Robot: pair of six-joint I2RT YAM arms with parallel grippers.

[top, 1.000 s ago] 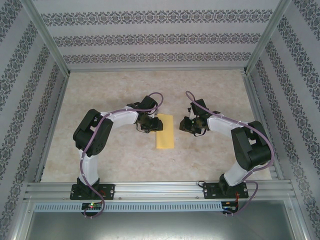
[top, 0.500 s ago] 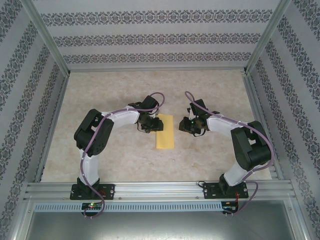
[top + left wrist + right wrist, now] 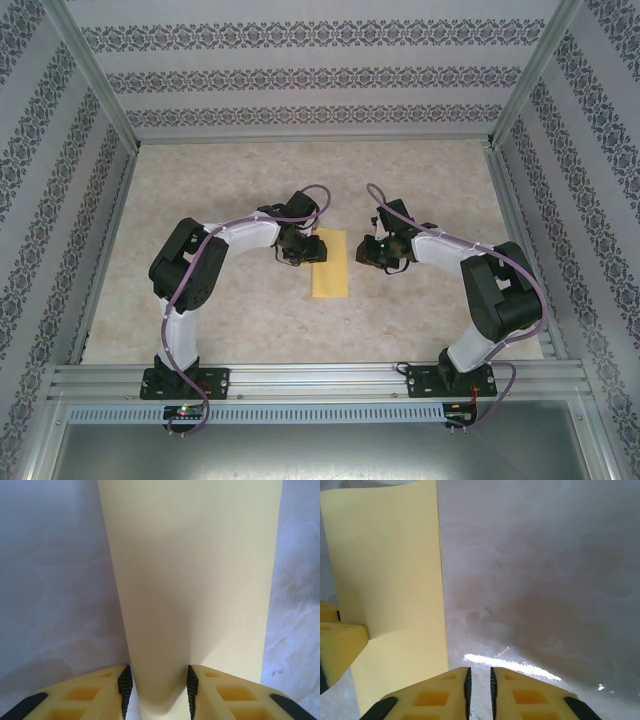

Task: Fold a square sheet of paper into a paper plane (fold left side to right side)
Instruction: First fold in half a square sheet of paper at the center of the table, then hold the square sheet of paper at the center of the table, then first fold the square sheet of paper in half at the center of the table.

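The left fingers [image 3: 308, 250] sit at the middle of the worktop [image 3: 240, 170], at the left long edge of the square sheet of paper [image 3: 332, 272]. The sheet lies as a narrow yellow rectangle, its long sides running from the near edge towards the far edge of the worktop. It is roughly midway between the left and right edges.

From the left wrist camera, the fingers [image 3: 102, 695] stand partly apart. The paper [image 3: 195, 580] spans the whole gap between the two black pads and reaches both of them. It extends past the right pad on that side, while its other edge runs down to the left pad. The paper between the pads looks slightly bowed. Whether the tips press it down onto the worktop cannot be told.

From the right wrist camera, one yellow left finger [image 3: 340, 647] rests against the sheet's edge, and the paper [image 3: 395, 580] shows a small kink at that spot.

The right fingers [image 3: 370, 252] are just right of the sheet, clear of its right long edge and not touching it. In the right wrist view these fingers [image 3: 442, 697] are almost together. Only a thin slit separates their black pads, and nothing is in it. They hang over bare marbled worktop [image 3: 545, 580], with the paper's right edge just to their left.
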